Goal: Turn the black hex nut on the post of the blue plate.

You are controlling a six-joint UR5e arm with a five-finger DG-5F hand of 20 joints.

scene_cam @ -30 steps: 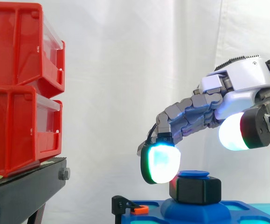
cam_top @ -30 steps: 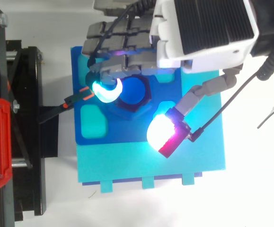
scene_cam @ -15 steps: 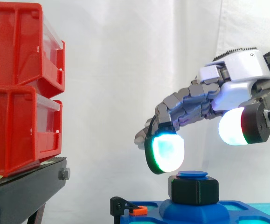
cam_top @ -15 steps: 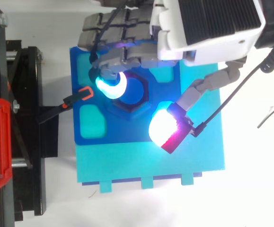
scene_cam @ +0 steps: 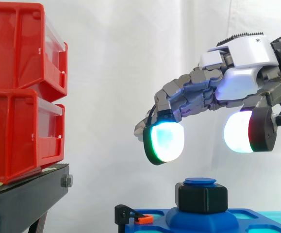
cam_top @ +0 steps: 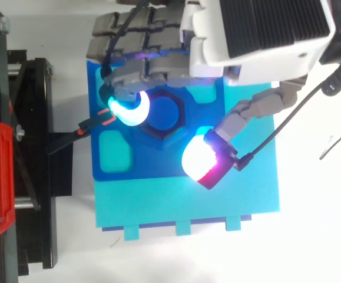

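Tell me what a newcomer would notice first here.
The hand, high at right, hangs open with glowing cyan-white pads above the black nut, apart from it. The nut sits on the post of the blue plate at the bottom. Two red bins stack at left.

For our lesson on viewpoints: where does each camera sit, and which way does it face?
Side view: beside the work, level, looking across at the black hex nut; the hand reaches in from the right.
Top view: above, looking down on the blue plate; the hand covers its upper part.
Shared: hand, nut, plate, red bins.
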